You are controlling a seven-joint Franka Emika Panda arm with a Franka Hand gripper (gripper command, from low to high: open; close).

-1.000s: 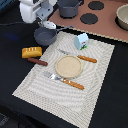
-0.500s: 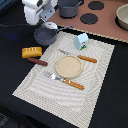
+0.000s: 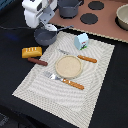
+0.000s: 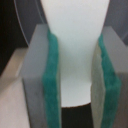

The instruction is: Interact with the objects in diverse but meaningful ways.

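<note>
While the gripper (image 4: pixel 75 75) pinches one white bottle (image 4: pixel 75 45), one saucepan sits below it and another on the stove. One loaf (image 3: pixel 31 51), one sausage (image 3: pixel 37 61), one carton (image 3: pixel 81 41).

Toy kitchen set on a tabletop.
Pink play stove with black round burners (image 3: pixel 89 18); striped beige placemat (image 3: pixel 95 87) laid as a place setting.

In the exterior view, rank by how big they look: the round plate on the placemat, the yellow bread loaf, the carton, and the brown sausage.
Largest to smallest as they look:
1. Round plate
2. Yellow bread loaf and carton: too alike to rank
3. Brown sausage, the thinnest
</note>
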